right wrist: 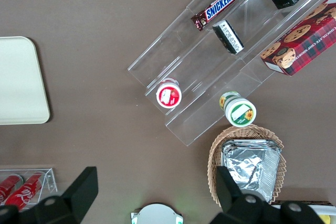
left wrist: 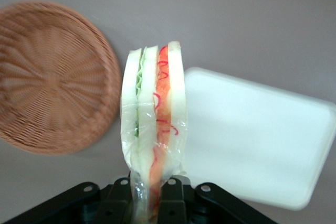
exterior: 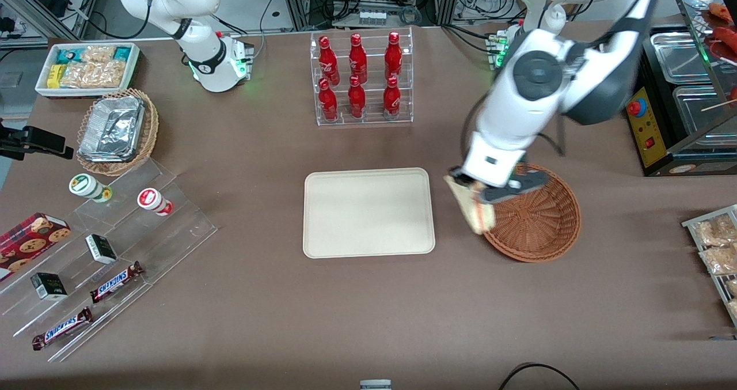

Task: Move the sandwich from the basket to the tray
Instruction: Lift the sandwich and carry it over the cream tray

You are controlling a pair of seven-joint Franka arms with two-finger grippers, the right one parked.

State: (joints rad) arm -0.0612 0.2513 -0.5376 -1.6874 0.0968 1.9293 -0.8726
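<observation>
Front view: one sandwich (exterior: 477,212), a basket (exterior: 538,217) and a tray (exterior: 368,212) are seen on one brown surface (exterior: 345,321).
Tool (exterior: 473,189): clenched on the sandwich at the narrow end of the wedge; it is held right of centre in the frame, over the basket rim that faces the tray.
Sandwich: one triangular wedge, clear-wrapped, of pale bread with green and red-orange layers; it is lifted clear of the basket, above the gap between basket and tray.
Basket: round, shallow, reddish-brown woven wicker; nothing is seen inside it.
Tray: flat cream plastic, rectangular with rounded corners and a low rim, at the frame centre; its top is bare.
Open room: bare surface is shown between tray edge and basket rim, and across the lower frame.
Bottle rack (exterior: 361,79): six red bottles are counted, upper centre.
Snickers bars (exterior: 115,281): two, lower left.
</observation>
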